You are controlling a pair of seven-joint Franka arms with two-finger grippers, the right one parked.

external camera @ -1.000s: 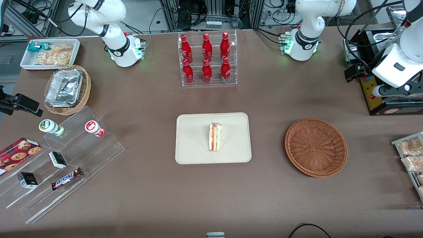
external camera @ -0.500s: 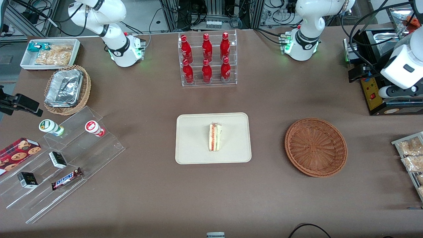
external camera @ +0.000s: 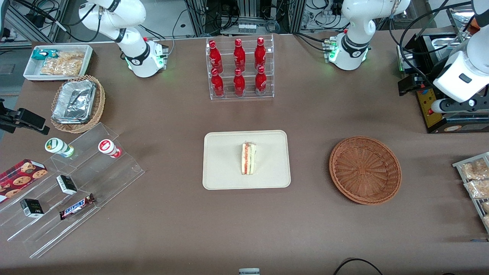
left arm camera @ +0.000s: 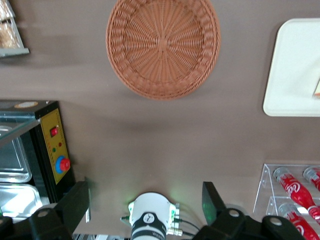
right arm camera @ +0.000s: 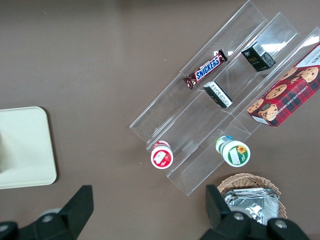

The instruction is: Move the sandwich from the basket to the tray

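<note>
The sandwich (external camera: 248, 158), a pale wedge with red and green layers, lies on the cream tray (external camera: 221, 168) in the middle of the table. The reddish-brown wicker basket (external camera: 365, 170) stands beside the tray, toward the working arm's end, and holds nothing. My left gripper (external camera: 407, 84) hangs high over the table's working-arm end, farther from the front camera than the basket, open and empty. The left wrist view shows its fingers (left arm camera: 75, 205) wide apart, with the basket (left arm camera: 162, 45), a part of the tray (left arm camera: 292, 75) and a sliver of the sandwich (left arm camera: 317, 89) below.
A clear rack of red bottles (external camera: 240, 68) stands farther back than the tray. A black box with a red button (external camera: 431, 107) and bagged snacks (external camera: 473, 179) sit near the working arm. Acrylic steps with snacks (external camera: 72, 191) and a tan basket of foil trays (external camera: 78, 103) lie toward the parked arm's end.
My left gripper shifted a little outward over the table's end and came back. The sandwich, tray and basket have not moved.
</note>
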